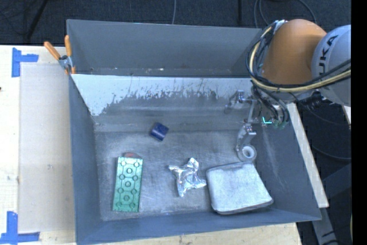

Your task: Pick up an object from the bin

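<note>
Orange cover (292, 51) on the arm's wrist sits highest in the camera view and closest to the lens, at the right side, with dark cables (258, 69) looped around its left flank. Below it the metal gripper (247, 149) reaches down towards the floor of the bin at its right end. From this angle it cannot be told whether the gripper is spread or pressed together.

Largest of all is the grey metal bin (172, 54), with a tall back wall and sloping sides around a scuffed flat floor.

On that floor, the biggest loose thing is a grey pad (238, 187), flat and roughly rectangular with rounded corners, lying in the near right corner. The gripper's tip is just beyond the pad's far edge, closer to it than to anything else in the bin.

Next in size is a green card (128, 183), a long rectangle printed with rows of circles, lying flat near the near left corner, well apart from the gripper.

Between the card and the pad lies a crumpled piece of silver foil (187, 176), just beside the pad's left edge.

Smallest is a blue block (159, 131), alone on the floor farther back, left of centre.
</note>
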`<act>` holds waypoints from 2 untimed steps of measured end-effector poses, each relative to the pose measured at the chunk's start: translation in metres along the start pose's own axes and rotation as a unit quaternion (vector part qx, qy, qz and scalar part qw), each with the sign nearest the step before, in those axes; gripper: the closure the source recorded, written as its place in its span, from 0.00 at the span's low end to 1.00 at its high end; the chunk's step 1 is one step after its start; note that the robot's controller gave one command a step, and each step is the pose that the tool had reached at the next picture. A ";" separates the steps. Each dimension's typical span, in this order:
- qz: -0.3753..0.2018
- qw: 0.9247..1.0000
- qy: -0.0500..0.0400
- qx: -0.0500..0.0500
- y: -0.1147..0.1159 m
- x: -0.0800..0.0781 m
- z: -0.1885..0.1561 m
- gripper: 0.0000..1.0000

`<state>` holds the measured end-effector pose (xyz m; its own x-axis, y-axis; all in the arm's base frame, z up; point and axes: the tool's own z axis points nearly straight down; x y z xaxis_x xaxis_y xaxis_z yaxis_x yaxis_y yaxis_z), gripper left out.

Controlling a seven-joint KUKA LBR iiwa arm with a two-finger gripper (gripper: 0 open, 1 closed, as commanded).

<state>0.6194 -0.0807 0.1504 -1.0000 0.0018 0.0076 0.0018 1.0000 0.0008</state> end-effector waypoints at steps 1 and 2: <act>-0.003 1.000 -0.002 -0.002 0.102 0.073 -0.013 0.00; 0.004 1.000 -0.006 0.000 0.096 0.079 0.080 0.00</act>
<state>0.5403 0.0158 0.0708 -0.9999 0.0106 -0.0049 0.0106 0.9999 0.0009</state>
